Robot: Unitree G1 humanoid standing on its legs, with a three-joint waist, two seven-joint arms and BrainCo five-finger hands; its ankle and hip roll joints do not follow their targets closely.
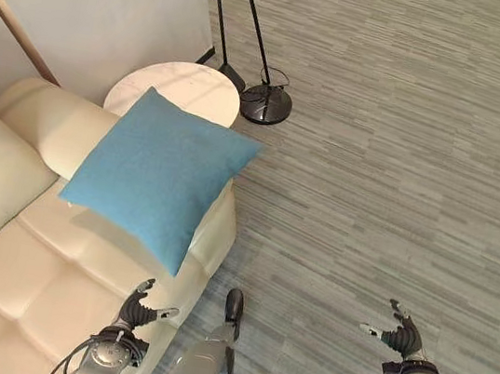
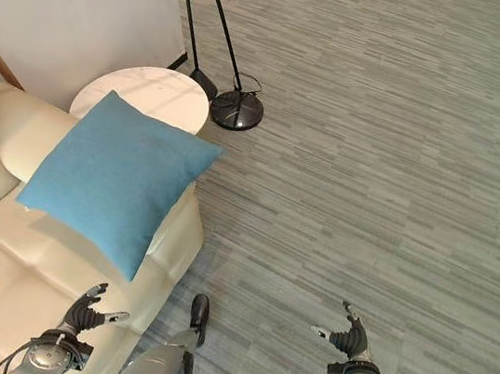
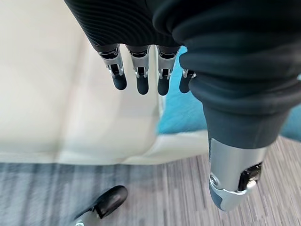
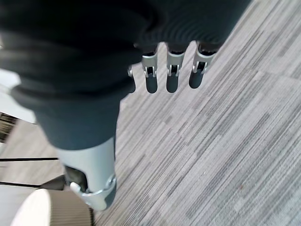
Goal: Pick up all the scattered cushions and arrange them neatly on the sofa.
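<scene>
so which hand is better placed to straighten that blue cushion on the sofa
Left, probably. The left hand hangs open over the sofa's front edge, with the blue cushion just beyond it, leaning on the armrest. The right hand, also open, is out over the bare floor, well away from the sofa.

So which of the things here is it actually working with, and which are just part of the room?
Part of the job:
blue cushion, leaning on the sofa's armrest
cream sofa

Just in the room:
round white side table
black floor lamp

Left hand and right hand are both open, holding nothing.
</scene>
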